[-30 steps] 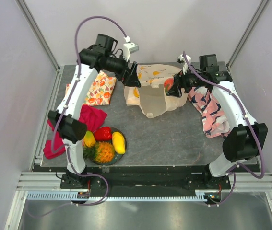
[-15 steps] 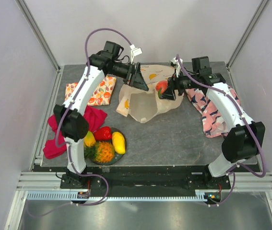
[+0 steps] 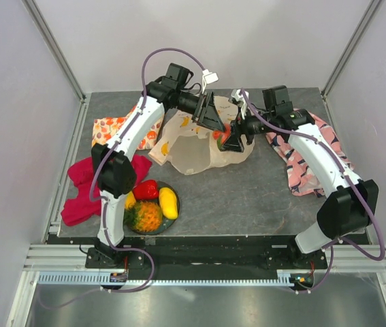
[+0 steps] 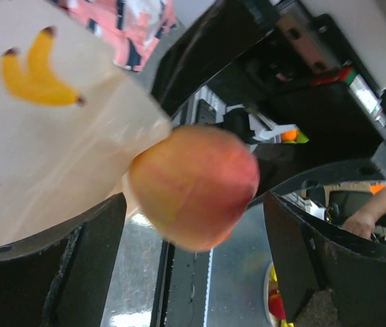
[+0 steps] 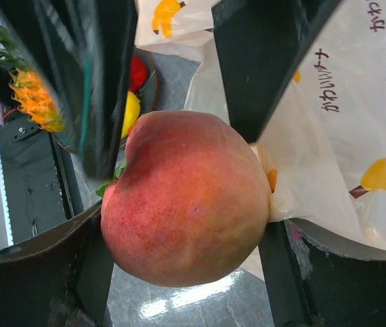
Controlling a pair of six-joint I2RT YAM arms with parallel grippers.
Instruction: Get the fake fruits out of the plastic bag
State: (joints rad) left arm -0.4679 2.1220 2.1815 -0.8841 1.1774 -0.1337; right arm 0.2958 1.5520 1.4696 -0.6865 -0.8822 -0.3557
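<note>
My right gripper (image 3: 229, 138) is shut on a pink-red round fruit (image 3: 220, 135) and holds it over the right part of the cream banana-printed plastic bag (image 3: 189, 150). In the right wrist view the fruit (image 5: 189, 197) fills the space between my jaws, with the bag (image 5: 342, 129) right behind it. My left gripper (image 3: 220, 125) is open right next to the fruit. In the left wrist view the fruit (image 4: 196, 187) hangs between the wide-open jaws without touching either, and the bag (image 4: 56, 136) lies to the left.
A dark plate (image 3: 172, 194) at front left holds a pineapple (image 3: 145, 216), a red pepper (image 3: 146, 189) and yellow mangoes (image 3: 168, 202). An orange fruit-printed cloth (image 3: 111, 126) and a red cloth (image 3: 84, 184) lie left. A pink patterned cloth (image 3: 301, 160) lies right.
My right gripper has carried the fruit left and nearer. My left gripper has swung right up to the fruit. The bag has slid left and forward.
</note>
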